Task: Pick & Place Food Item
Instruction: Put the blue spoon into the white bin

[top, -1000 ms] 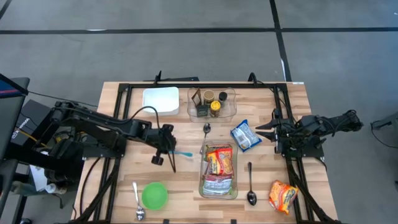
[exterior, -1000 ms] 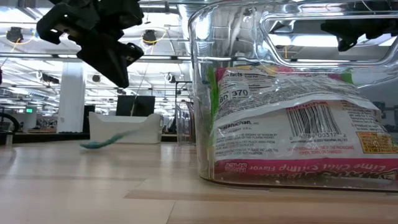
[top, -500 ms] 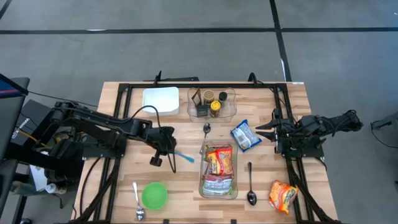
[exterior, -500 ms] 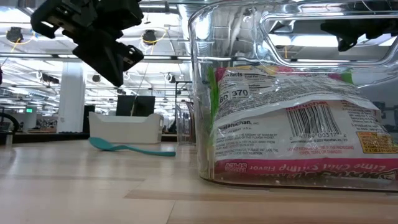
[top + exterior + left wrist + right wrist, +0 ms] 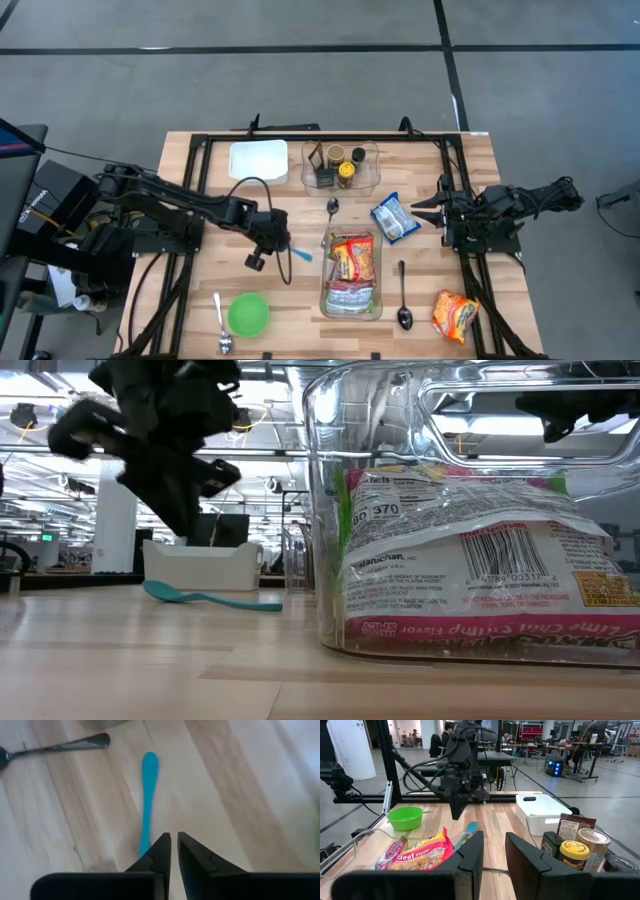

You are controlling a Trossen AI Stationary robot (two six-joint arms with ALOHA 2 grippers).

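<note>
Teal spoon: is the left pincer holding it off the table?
No. In the low view the teal spoon lies flat on the table, with the left pincer above it.

I am observing a teal spoon [image 5: 298,252] lying flat, a green bowl [image 5: 249,314] and a white box [image 5: 258,161] sitting well apart.
</note>
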